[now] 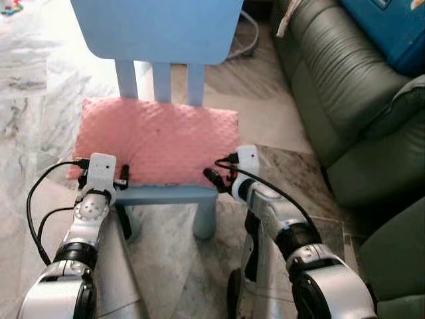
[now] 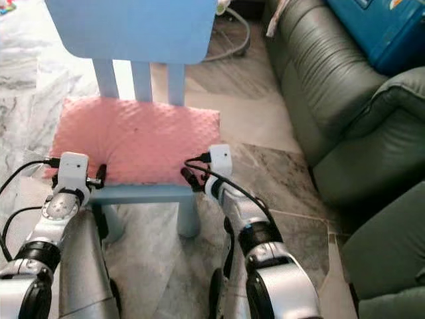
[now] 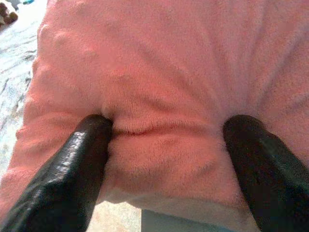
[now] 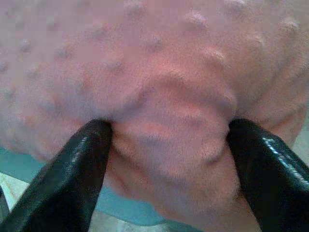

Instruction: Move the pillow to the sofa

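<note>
On pillow (image 1: 156, 139): both grippers (pinching edge)

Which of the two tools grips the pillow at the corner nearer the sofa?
The right tool: it pinches the pink pillow at the corner towards the green sofa; the left tool grips the near left corner.

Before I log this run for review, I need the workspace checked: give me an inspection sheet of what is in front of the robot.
Surface: light blue chair on a marble floor; its seat carries the pillow.
Job's things: pink pillow lies flat on the chair seat; green sofa stands to the robot's right.
Clutter: small colourful items on the floor at far left, too small to identify.
Grippers: left gripper and right gripper each pinch the pillow's near edge, fabric bunched between the fingers.
Cables: black cables loop from both wrists; a grey cable lies behind the chair.
Surroundings: blue object on the sofa.
</note>
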{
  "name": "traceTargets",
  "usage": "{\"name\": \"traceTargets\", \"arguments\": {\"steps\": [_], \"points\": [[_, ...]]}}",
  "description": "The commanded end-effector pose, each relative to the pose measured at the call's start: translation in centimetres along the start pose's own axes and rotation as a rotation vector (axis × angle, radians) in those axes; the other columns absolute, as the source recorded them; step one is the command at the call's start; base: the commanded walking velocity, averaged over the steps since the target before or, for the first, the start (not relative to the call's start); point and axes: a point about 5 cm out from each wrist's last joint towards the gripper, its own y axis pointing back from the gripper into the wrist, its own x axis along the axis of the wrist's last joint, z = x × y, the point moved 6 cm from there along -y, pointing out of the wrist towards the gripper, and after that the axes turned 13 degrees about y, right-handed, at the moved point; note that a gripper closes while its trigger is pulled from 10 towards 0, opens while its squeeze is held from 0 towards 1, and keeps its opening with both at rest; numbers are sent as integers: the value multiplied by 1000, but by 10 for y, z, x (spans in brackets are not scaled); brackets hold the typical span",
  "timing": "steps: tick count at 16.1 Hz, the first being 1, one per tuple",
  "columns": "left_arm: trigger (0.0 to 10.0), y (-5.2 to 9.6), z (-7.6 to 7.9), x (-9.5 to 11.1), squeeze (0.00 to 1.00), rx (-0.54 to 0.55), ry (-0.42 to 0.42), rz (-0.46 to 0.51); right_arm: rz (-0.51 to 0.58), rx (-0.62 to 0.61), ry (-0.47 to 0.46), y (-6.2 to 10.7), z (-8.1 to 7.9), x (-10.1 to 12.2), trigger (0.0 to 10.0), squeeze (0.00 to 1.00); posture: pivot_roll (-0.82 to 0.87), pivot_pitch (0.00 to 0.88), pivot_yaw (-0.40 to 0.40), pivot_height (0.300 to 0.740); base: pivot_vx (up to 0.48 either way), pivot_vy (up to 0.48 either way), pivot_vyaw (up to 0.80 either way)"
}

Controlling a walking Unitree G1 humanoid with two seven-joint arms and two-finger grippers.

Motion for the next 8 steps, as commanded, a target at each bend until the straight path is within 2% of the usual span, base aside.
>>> {"name": "traceTargets", "arguments": {"steps": [1,5,8], "points": [[0,4,3,-19,0,-12,-16,-68,-10,-7,-6,0,3,-4,0,0,42,169,-143,386,0,0,0],[0,2,4,-19,0,-17,-31,-64,-9,-43,-38,1,12,-9,0,0,35,166,-141,386,0,0,0],[0,2,5,-20,0,-12,-12,-67,-3,-60,-56,1,16,-10,0,0,37,165,-140,386,0,0,0]]}}
